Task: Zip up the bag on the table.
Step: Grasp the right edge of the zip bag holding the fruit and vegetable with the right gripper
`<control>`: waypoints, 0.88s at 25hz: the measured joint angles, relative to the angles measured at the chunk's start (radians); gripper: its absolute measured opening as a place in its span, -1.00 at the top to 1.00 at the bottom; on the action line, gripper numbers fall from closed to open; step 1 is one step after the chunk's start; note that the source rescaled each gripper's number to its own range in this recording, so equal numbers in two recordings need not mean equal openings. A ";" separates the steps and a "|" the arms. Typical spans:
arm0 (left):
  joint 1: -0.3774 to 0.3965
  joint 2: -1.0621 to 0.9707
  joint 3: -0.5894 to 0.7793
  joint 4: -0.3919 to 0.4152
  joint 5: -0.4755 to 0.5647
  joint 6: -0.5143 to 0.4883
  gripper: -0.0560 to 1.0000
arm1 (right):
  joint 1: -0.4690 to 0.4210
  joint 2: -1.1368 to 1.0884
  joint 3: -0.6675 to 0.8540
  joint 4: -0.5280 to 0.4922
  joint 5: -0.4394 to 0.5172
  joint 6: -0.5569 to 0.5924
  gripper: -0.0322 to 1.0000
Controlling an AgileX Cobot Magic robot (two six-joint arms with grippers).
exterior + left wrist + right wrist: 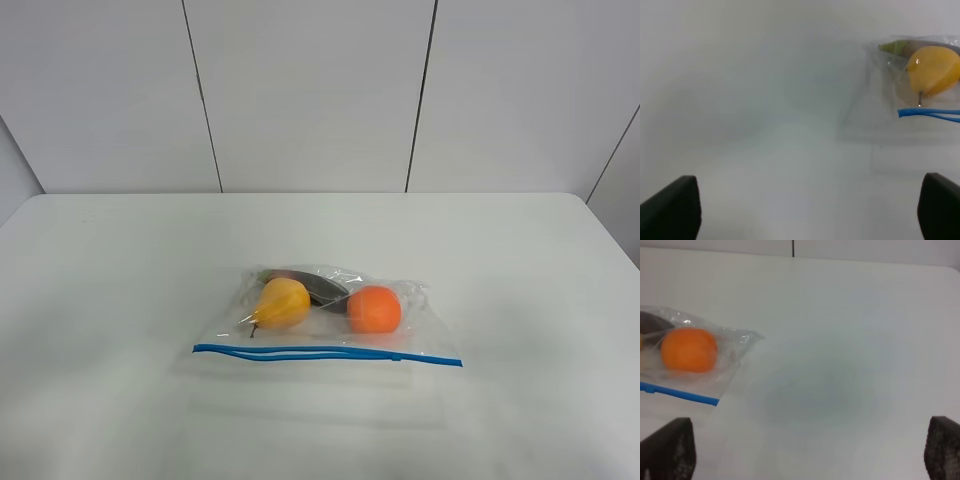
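A clear bag (pixel 330 310) lies flat on the white table (pixel 120 280), near the front centre. Its blue zipper strip (pixel 325 353) runs along the near edge, with the two tracks parted toward the left end. Inside are a yellow pear (pixel 281 303), an orange (pixel 374 309) and a dark item (pixel 318 287). Neither arm appears in the exterior high view. My left gripper (pixel 810 212) is open over bare table, with the bag's pear end (pixel 932 70) off to one side. My right gripper (pixel 812 452) is open too, with the bag's orange end (pixel 689 350) off to its side.
Pale wall panels (pixel 310 90) rise behind the table's far edge. The table's rounded back corner (pixel 947 270) is in the right wrist view.
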 joint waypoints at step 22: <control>0.000 0.000 0.000 0.001 0.000 0.000 -1.00 | 0.000 0.809 -0.381 0.285 0.057 0.017 -0.98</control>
